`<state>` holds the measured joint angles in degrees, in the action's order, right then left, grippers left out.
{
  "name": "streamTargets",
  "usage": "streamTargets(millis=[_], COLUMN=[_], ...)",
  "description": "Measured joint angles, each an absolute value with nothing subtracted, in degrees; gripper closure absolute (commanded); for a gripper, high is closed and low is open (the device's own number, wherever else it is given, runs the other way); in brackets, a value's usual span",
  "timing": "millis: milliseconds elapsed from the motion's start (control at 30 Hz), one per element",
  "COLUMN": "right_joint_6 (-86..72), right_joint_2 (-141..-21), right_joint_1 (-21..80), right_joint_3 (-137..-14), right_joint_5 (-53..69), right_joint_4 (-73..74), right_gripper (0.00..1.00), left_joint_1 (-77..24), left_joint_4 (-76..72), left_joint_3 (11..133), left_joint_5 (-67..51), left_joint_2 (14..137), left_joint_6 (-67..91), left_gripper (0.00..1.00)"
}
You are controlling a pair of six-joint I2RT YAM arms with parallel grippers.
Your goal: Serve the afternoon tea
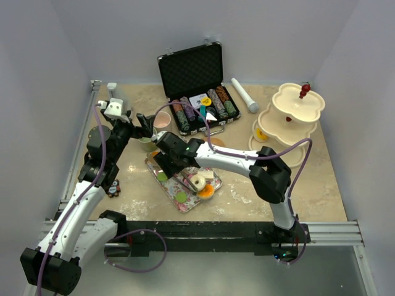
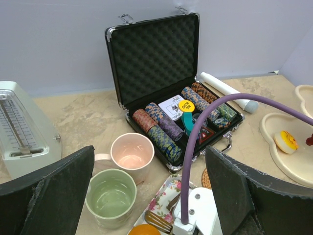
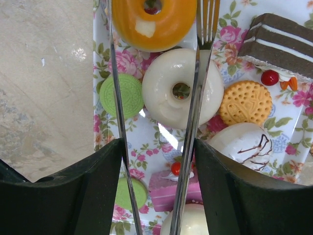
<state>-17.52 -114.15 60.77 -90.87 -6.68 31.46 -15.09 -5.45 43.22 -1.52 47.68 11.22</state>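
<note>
Right claw [image 3: 157, 166] clamped on metal tongs [image 3: 116, 98] over a white donut [image 3: 159, 93].
Tong blades straddled the orange donut on the floral tray [image 3: 146, 144]; contact was unclear. Left claw [image 2: 149, 166] hung open above the pink cup [image 2: 132, 152] and green cup [image 2: 110, 196]. The top view showed bare marbled bench [image 1: 296, 185] between tray and three-tier stand [image 1: 290, 106] near the right wall.

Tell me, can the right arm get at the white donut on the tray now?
Probably yes. The right hand holds open tongs directly above the white donut, and nothing lies on top of it.
</note>
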Motion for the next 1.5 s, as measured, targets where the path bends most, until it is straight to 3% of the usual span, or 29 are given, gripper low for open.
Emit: streamTargets(millis=[1100,1500], right_joint_6=[-17.52,-17.61], right_joint_2=[-117.91,-116.55], right_joint_1=[62.7,64.25], right_joint_3=[-93.62,-84.62], right_joint_5=[-5.43,-6.96], right_joint_4=[33.04,23.03], right_gripper=[0.32,0.21], left_joint_1=[-15.09,-15.09], left_joint_4=[-5.48,-5.48], left_joint_3=[43.22,43.22], left_joint_5=[-1.52,-1.52], left_joint_2=[47.62,47.59], left_joint_6=[11.22,11.22], left_gripper=[0.0,0.0])
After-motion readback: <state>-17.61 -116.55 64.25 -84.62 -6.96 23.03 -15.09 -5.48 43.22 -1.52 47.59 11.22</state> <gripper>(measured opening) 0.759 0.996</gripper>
